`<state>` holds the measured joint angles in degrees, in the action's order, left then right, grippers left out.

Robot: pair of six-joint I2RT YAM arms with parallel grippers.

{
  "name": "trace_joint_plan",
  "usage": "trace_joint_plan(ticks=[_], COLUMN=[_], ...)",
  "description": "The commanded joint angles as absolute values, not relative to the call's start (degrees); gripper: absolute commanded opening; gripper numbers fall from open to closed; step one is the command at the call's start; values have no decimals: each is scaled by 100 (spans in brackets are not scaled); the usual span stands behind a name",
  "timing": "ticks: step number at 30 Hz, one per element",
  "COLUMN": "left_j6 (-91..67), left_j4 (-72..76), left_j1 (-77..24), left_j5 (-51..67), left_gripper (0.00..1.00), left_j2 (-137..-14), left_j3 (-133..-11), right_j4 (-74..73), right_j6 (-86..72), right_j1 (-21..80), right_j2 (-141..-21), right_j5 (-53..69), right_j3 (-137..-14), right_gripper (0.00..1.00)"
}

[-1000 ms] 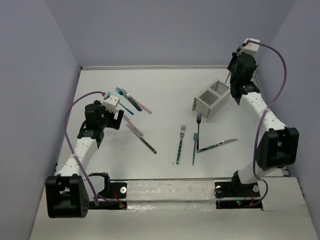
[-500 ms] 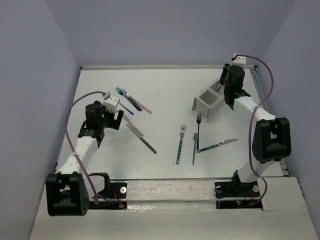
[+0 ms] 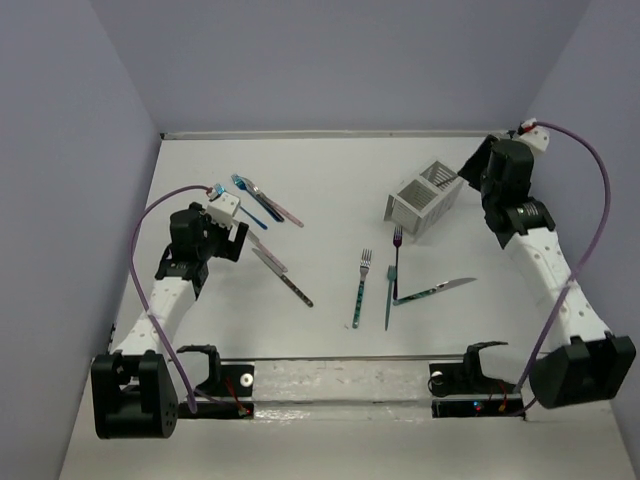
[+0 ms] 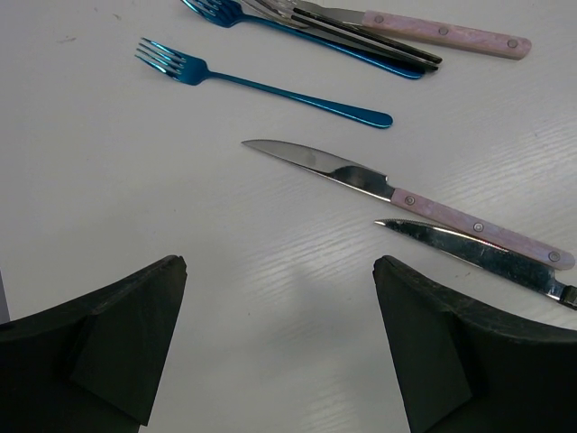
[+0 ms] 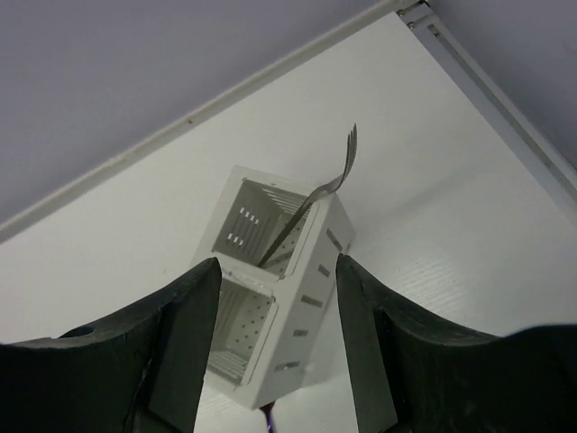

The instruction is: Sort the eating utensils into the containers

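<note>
The white slatted caddy [image 3: 423, 200] stands at the back right. One fork [image 5: 317, 196] leans in its far compartment [image 5: 261, 221], head up over the rim; the near compartment [image 5: 236, 329] looks empty. My right gripper [image 5: 277, 264] is open just behind and above the caddy [image 5: 306, 298], holding nothing. On the left lie a blue fork [image 4: 261, 86], a pink-handled knife [image 4: 406, 194], a dark knife [image 4: 478, 253] and a small pile of utensils [image 4: 388, 32]. My left gripper [image 4: 279, 271] hangs open over bare table near them.
In mid-table lie a teal fork [image 3: 360, 288], a purple-handled fork [image 3: 397, 245], another teal utensil [image 3: 389, 295] and a knife [image 3: 435, 291]. The table's back wall and right rail [image 5: 491, 86] run close to the caddy.
My right gripper has opened, let the fork go into the caddy and drawn back to the right. The left arm has not moved.
</note>
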<state>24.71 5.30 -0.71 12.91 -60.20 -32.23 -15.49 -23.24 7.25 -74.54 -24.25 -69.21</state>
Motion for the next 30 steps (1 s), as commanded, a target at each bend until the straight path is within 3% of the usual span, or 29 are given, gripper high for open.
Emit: trace_joint_plan(ticks=[1,8,21,30], left_j6=[2558,2601,2593,2584], left_j4=[677,659,668,650], left_j1=[-53,-53,-53,-53], left_j5=[1511,1714,1696,1679], left_gripper=[99,99,99,99], left_j2=[-5740,-5546,-5405,-5458], left_j3=[-3147,-3041,-2979,-3015], right_j4=[-3110,-3691,-3858,-3867], right_j6=[-3672,-4429,-5010,-5080], right_j1=[773,1080,1723,1775], right_j2=[-6602,-6380,-7917,-8112], right_j5=[-1935,-1196,-668,-633], right_j3=[-5990,-4528,-4579,-4412], right_gripper=[60,58,59,57])
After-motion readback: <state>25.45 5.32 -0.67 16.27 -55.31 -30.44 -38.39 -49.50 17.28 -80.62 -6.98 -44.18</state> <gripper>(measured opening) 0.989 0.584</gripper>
